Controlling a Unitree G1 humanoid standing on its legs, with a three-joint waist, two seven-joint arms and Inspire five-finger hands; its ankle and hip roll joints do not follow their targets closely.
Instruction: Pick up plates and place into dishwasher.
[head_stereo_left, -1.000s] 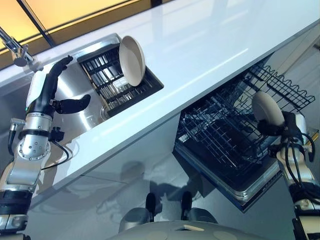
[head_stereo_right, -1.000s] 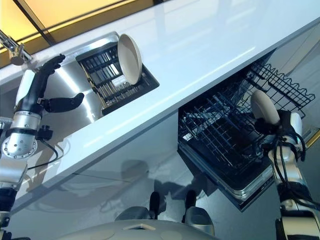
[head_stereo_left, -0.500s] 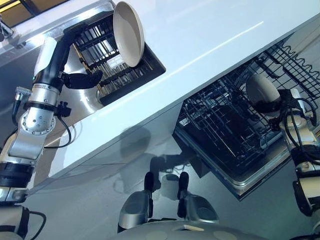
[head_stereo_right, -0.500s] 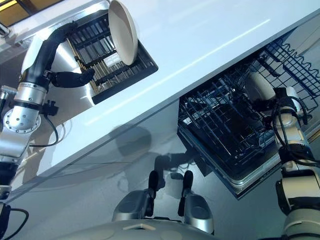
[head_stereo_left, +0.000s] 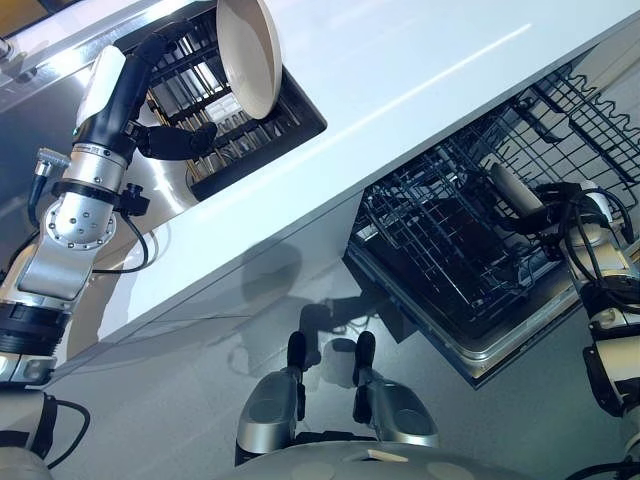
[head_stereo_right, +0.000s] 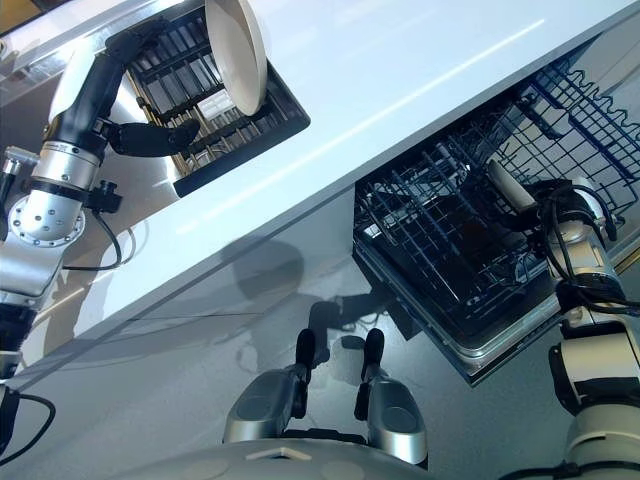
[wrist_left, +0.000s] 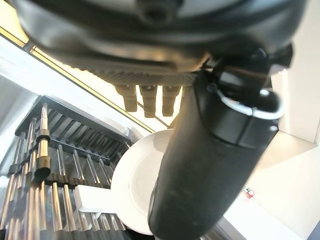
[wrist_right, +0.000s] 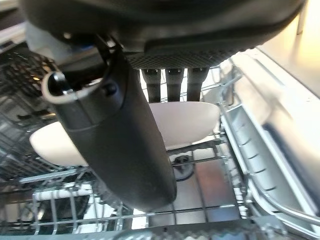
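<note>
A plate (wrist_right: 185, 125) sat between the opening thumb and fingers of the right hand (head_stereo_left: 560, 205), edge-on among the wires of the pulled-out dishwasher rack (head_stereo_left: 440, 270) below the white counter (head_stereo_left: 420, 70). A second plate (head_stereo_left: 250, 55) stood upright in the dark drying rack (head_stereo_left: 215, 150) set in the steel sink (head_stereo_left: 160, 200). The left hand (head_stereo_left: 150, 100) reached over that rack just beside the standing plate, thumb spread apart from the fingers, which stretched out straight toward the plate, gripping nothing.
</note>
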